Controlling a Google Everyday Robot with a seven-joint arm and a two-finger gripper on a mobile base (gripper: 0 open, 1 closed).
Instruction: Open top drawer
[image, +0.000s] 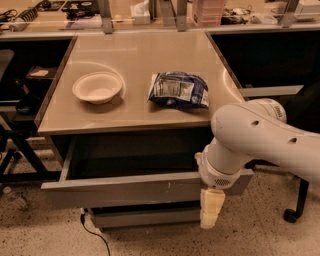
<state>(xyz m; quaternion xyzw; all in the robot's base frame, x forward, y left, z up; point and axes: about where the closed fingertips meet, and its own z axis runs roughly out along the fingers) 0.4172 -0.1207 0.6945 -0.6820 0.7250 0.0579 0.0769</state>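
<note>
Camera view, the only one. The top drawer (125, 192) stands pulled well out from under the table (135, 50), and its dark interior shows behind the grey front, so I judge the opening done or nearly so. The gripper (212, 209) hangs pointing down just in front of the drawer's right end, overlapping the lower edge of the front. Contact with the front cannot be made out, and I cannot tell whether the gripper is open or closed. The white arm (260, 145) comes in from the right of the drawer and crosses its right corner. This is probably because a handleless front has to be drawn by its edge. Below the drawer sits one narrower lower drawer (150, 216), shut. Above the drawer, on the tabletop, a white bowl (97, 87) lies toward the left and a blue snack bag (179, 90) toward the right. They are apart, back from the front edge and clear of the pull. Count: drawers 2, bowl 1, bag 1, gripper 1.
</note>
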